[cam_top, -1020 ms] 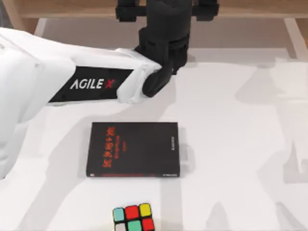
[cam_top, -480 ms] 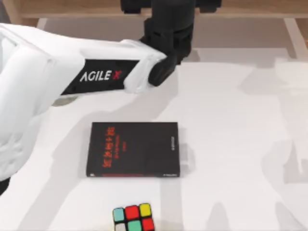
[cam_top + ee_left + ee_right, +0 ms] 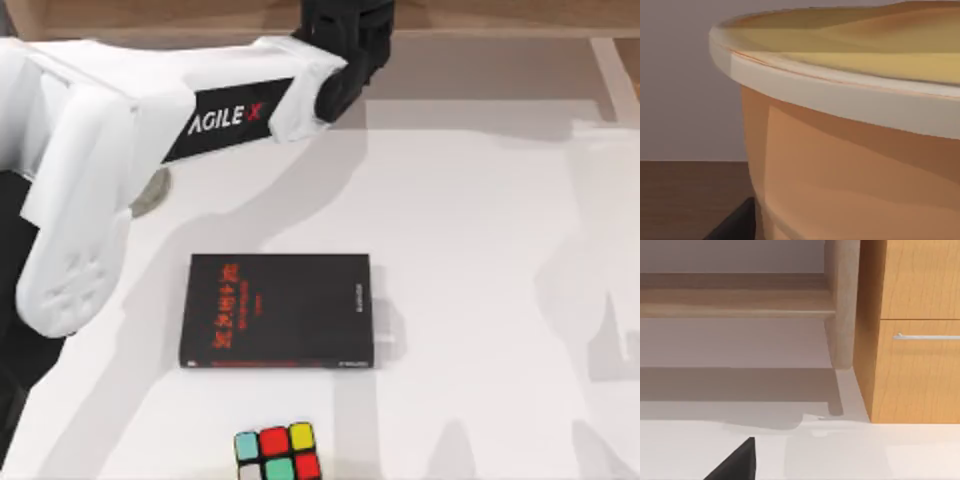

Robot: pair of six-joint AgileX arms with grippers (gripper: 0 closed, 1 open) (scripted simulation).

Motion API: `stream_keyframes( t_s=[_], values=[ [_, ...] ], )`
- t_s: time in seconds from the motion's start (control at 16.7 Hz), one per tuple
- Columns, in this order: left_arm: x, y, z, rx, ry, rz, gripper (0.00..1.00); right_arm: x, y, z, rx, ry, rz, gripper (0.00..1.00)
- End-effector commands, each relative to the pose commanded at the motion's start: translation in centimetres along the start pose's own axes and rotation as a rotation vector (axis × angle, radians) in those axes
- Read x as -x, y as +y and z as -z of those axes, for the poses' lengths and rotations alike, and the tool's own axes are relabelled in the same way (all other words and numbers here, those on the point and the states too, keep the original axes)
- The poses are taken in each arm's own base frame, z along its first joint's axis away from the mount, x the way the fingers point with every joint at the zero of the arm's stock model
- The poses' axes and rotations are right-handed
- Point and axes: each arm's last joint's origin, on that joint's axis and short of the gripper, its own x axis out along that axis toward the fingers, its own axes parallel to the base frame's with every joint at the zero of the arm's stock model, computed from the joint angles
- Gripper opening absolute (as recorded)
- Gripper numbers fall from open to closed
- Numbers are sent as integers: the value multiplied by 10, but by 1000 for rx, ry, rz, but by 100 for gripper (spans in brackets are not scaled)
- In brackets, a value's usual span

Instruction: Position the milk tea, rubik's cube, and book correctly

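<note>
Close before the left gripper, the milk tea (image 3: 850,150) stands upright — grip perhaps closed, can't tell.

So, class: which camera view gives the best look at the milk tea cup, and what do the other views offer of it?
The left wrist view: the milk tea sits close up, its orange-tan wall and creamy-yellow top plain. In the top view the left arm covers that spot. The right wrist view faces a wooden cabinet.

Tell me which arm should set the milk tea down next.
Left, most likely. Its wrist view has the milk tea right up close, and the top view shows the left arm stretched to the table's far edge. The right wrist camera faces the wooden cabinet.
</note>
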Motion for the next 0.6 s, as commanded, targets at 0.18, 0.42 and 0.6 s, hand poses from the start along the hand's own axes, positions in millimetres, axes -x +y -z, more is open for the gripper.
stream_keyframes(
  t_s=[0.18,0.42,0.6],
  values=[
    [-1,0,0,0,0,0,100,0,0,0,0,0,0,100],
    [-1,0,0,0,0,0,77,0,0,0,0,0,0,100],
    [-1,0,0,0,0,0,55,0,0,0,0,0,0,100]
  ],
)
